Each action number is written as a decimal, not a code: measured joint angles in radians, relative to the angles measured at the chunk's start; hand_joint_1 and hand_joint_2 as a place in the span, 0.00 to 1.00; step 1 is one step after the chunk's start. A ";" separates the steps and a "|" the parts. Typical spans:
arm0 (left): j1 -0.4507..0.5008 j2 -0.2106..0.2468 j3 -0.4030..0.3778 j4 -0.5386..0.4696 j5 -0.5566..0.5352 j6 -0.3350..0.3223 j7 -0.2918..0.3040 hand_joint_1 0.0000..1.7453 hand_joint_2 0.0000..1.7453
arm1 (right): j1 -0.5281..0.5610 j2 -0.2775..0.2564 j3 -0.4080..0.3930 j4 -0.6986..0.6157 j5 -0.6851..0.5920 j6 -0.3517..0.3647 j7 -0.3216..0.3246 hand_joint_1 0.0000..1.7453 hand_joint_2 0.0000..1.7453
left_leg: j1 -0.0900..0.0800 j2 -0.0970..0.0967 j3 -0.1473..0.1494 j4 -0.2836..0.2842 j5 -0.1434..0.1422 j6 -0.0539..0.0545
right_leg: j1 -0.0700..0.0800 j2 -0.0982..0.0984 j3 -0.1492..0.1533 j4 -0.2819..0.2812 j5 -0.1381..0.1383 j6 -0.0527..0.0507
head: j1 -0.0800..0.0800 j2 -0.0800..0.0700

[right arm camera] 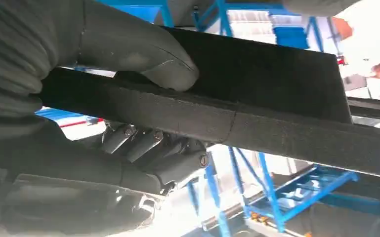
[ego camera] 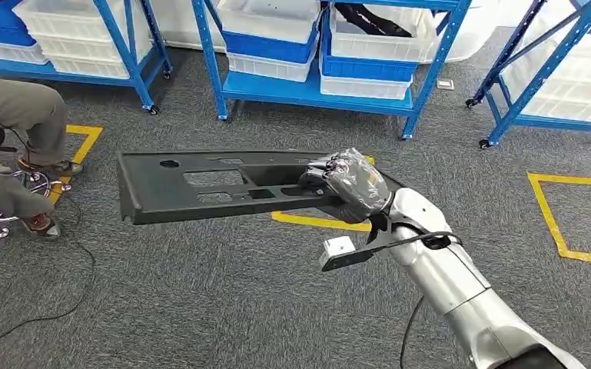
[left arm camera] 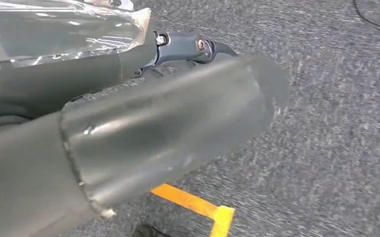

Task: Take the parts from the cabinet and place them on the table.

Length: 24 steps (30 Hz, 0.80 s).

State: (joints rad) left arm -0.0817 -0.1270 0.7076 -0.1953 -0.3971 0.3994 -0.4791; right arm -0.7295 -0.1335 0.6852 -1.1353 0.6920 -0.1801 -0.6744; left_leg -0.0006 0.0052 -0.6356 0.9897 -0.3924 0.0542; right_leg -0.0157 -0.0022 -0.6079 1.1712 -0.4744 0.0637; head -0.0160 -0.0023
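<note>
A silver right arm (ego camera: pixel 461 284) reaches up from the lower right, elbow low and forearm angled toward the middle of the scene. Its right hand (ego camera: pixel 347 184), wrapped in clear plastic, grips one end of a long black panel (ego camera: pixel 215 184). In the right wrist view, the thumb (right arm camera: pixel 143 54) presses on one face of the panel while the dark fingers (right arm camera: pixel 153 145) curl under the opposite side. The panel is held roughly level in the air above grey carpet (ego camera: pixel 200 307), extending toward the robot's left. The left hand (left arm camera: pixel 128 128) hangs above the carpet near a yellow floor line (left arm camera: pixel 197 205); whether its fingers are spread or closed cannot be told. Blue shelving (ego camera: pixel 307 88) with white bins (ego camera: pixel 269 19) stands behind, and a seated person's legs (ego camera: pixel 15 123) are at the far left.
</note>
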 joint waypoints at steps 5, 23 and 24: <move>0.000 -0.001 0.001 0.000 -0.003 -0.003 -0.006 0.00 0.00 | -0.017 0.010 -0.016 0.001 0.032 -0.016 0.020 0.96 1.00 | -0.005 0.004 -0.019 0.000 0.038 -0.018 | 0.015 0.003 0.117 -0.201 -0.037 -0.034 | -0.001 0.000; -0.006 0.011 0.006 -0.001 -0.032 -0.022 -0.016 0.00 0.00 | -0.058 0.135 0.052 0.211 0.136 -0.171 0.056 0.96 1.00 | 0.028 -0.009 0.118 0.006 -0.106 -0.033 | -0.020 -0.003 -0.065 -0.169 0.116 0.003 | -0.010 0.000; -0.006 0.012 0.006 -0.001 -0.034 -0.022 -0.019 0.00 0.00 | -0.062 0.136 0.053 0.216 0.124 -0.163 0.056 0.96 1.00 | 0.024 -0.010 0.105 0.006 -0.096 -0.020 | -0.017 -0.002 -0.087 -0.136 0.074 -0.008 | -0.009 0.000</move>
State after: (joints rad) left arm -0.0874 -0.1152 0.7134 -0.1965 -0.4315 0.3777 -0.4986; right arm -0.7918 0.0027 0.7378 -0.9189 0.8155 -0.3433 -0.6180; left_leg 0.0235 -0.0045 -0.5309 0.9960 -0.4885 0.0338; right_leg -0.0331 -0.0044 -0.6952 1.0356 -0.4009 0.0557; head -0.0249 -0.0023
